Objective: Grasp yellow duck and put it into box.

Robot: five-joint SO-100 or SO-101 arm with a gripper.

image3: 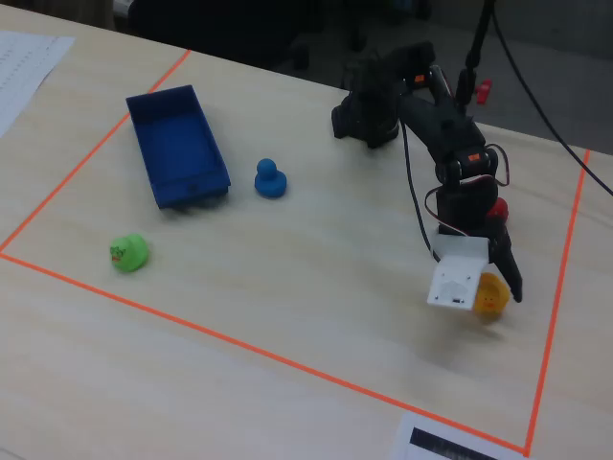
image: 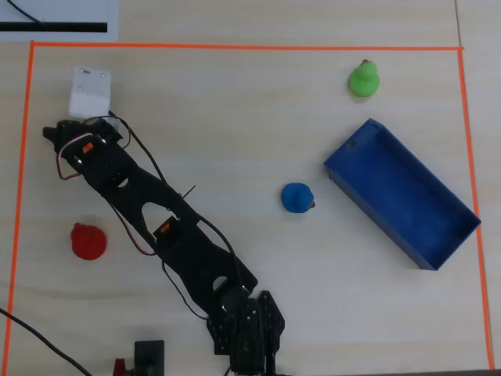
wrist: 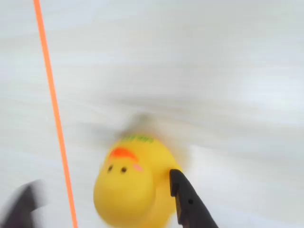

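Grasping is the job right now, and the gripper [wrist: 102,202] has the yellow duck [wrist: 133,183] between its fingers in the wrist view: one dark finger [wrist: 187,199] sits tight against the duck's right flank, the other is a blurred shape at the lower left edge, so I cannot tell whether the pinch has fully closed. In the fixed view the duck [image3: 492,295] peeks out beside the white wrist housing [image3: 458,278], near the orange tape line [image3: 563,264] and well apart from the box [image3: 177,153] on the far side of the marked area.

To do this well, squeeze across the rounded body rather than the head (the head is the smaller, slipperier target), confirm both fingers touch, then lift straight before swinging toward the box.

Orientation: in the wrist view the duck's face and orange beak [wrist: 122,153] aim upward in the picture, visible to the camera, with its long axis running roughly bottom to top, between the fingers.
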